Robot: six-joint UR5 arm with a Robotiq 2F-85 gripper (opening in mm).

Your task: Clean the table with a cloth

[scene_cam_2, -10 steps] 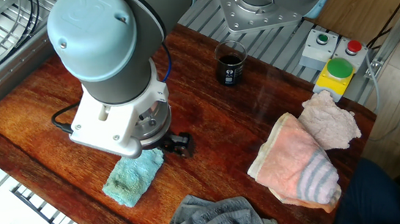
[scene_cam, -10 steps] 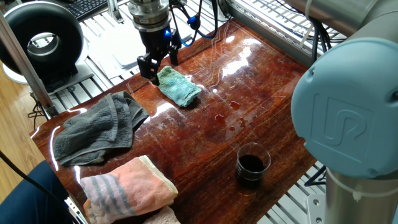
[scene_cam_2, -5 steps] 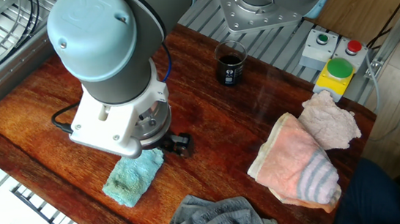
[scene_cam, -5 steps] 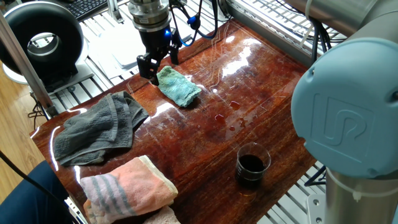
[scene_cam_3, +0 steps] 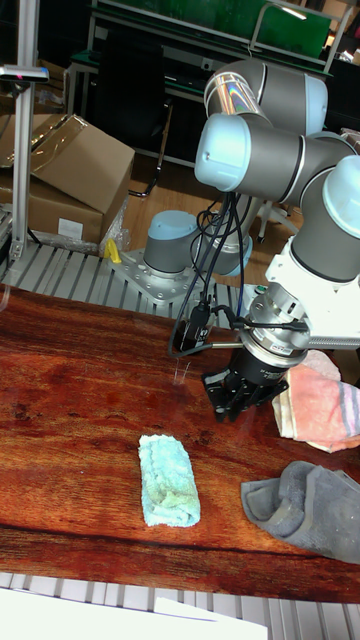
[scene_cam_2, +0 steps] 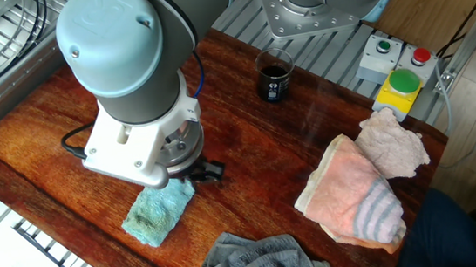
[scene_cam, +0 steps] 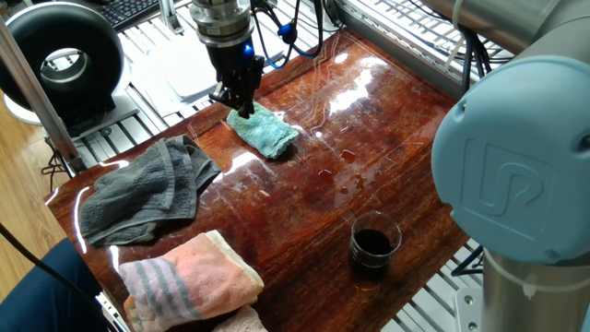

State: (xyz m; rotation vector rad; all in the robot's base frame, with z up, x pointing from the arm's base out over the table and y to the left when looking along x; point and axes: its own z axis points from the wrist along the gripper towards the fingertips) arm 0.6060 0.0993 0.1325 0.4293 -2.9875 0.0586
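The teal-green cloth (scene_cam: pixel 272 134) lies flat on the glossy reddish-brown table (scene_cam: pixel 387 111), near its far left edge. My gripper (scene_cam: pixel 242 103) points straight down at the cloth's left end, its fingers drawn together and clear of the cloth. In the other fixed view the wrist hides most of the gripper (scene_cam_2: pixel 200 173), which sits at the right end of the cloth (scene_cam_2: pixel 154 213). The tall fixed view shows the gripper (scene_cam_3: pixel 237 397) up and to the right of the cloth (scene_cam_3: pixel 168 480), clear of it.
A dark grey towel (scene_cam: pixel 143 189) and a pink striped towel (scene_cam: pixel 189 277) lie at the near left. A glass of dark liquid (scene_cam: pixel 373 244) stands near the arm's base. Small wet spots (scene_cam: pixel 346 175) mark the table's middle. A white board (scene_cam: pixel 189 78) lies beyond the far edge.
The fingers, spread apart at the cloth's left end before, have closed together. The cloth has not moved.
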